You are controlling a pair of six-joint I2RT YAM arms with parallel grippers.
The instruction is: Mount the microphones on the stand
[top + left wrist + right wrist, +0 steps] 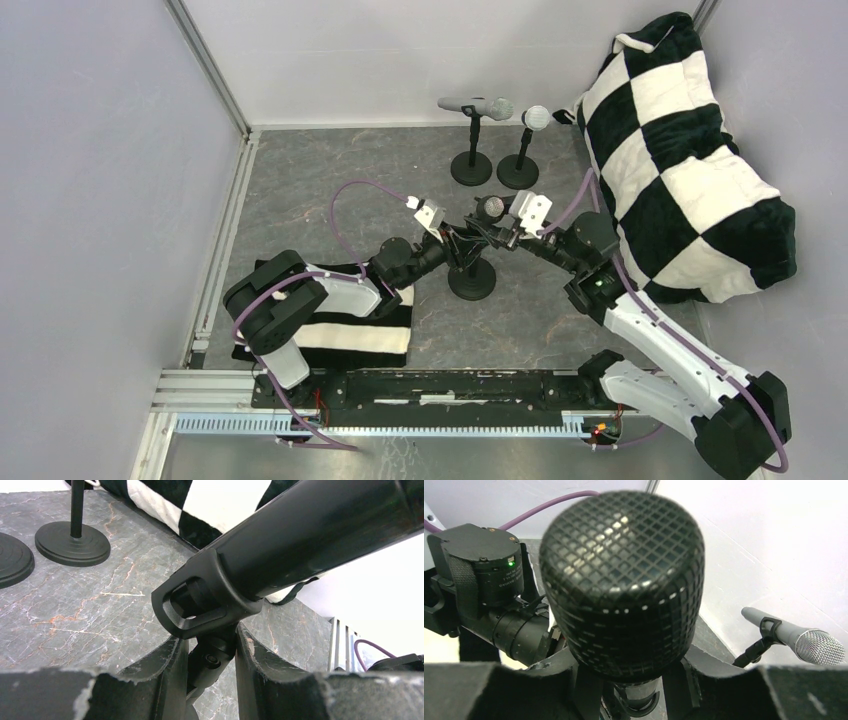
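Three black round-based stands are on the grey table. The near stand (471,281) carries the black microphone (489,208), whose body (310,535) lies in the stand's clip (200,605). My left gripper (452,242) (210,645) is shut on the swivel joint (214,656) under that clip. My right gripper (503,226) (631,680) is shut on the black microphone just below its mesh head (624,580). The silver-grey microphone (476,105) (796,640) sits level in a back stand (471,166). Another microphone's mesh head (536,118) tops the other back stand (517,171); its body is hidden.
A large black-and-white checkered cushion (690,150) fills the right side, close to my right arm. A black-and-white striped cloth (350,335) lies under my left arm. White walls enclose the table; a metal rail (400,385) runs along the near edge.
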